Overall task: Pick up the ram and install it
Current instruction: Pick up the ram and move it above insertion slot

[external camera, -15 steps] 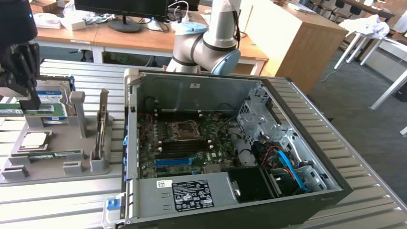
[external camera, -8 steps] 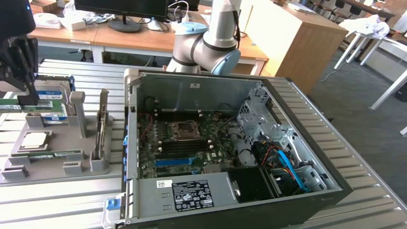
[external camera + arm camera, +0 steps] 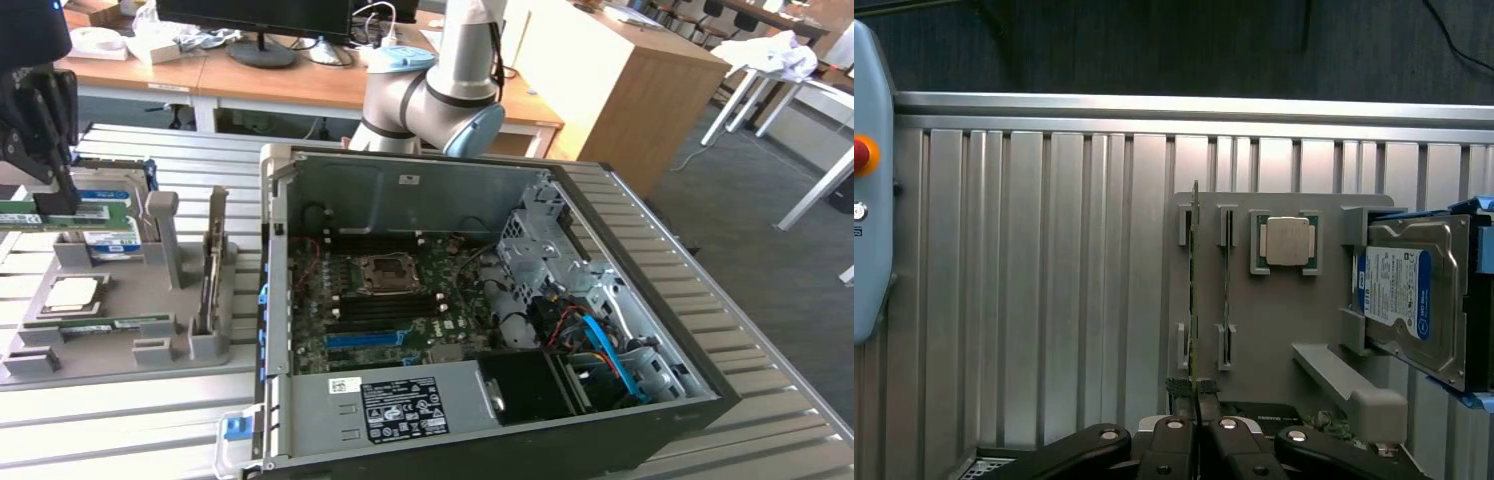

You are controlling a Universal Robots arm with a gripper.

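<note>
Two green memory sticks show in the exterior view. One, the ram point(image 3: 30, 218), hangs under the dark gripper point(image 3: 60, 205) at about nine o'clock. It is pinched from above and, as far as I can judge, lifted clear of the grey tray point(image 3: 94, 355). The second stick point(image 3: 100, 325) lies in the tray toward seven o'clock. The held ram's long axis runs roughly nine to three, with a pale label on the face toward the camera. From it the open computer case point(image 3: 400, 195) lies toward four o'clock, well apart. On the motherboard point(image 3: 441, 290), the long dark slots point(image 3: 380, 312) just at six o'clock of the CPU socket point(image 3: 387, 272) run nearly the same nine-to-three way. By my reckoning the stick is already close to parallel with them.

In the wrist view the gripper point(image 3: 1197, 400) has its fingers drawn narrow, closed on the ram point(image 3: 1195, 280). The ram appears edge-on here, a thin green-brown line running straight away from the fingertips. Beneath lies the tray point(image 3: 1274, 330). The second stick point(image 3: 1226, 290) stands parallel just beside the held one, then comes the square silver CPU chip point(image 3: 1287, 241), then the hard drive point(image 3: 1414, 300). How far along its length the ram is gripped I cannot tell.
</note>
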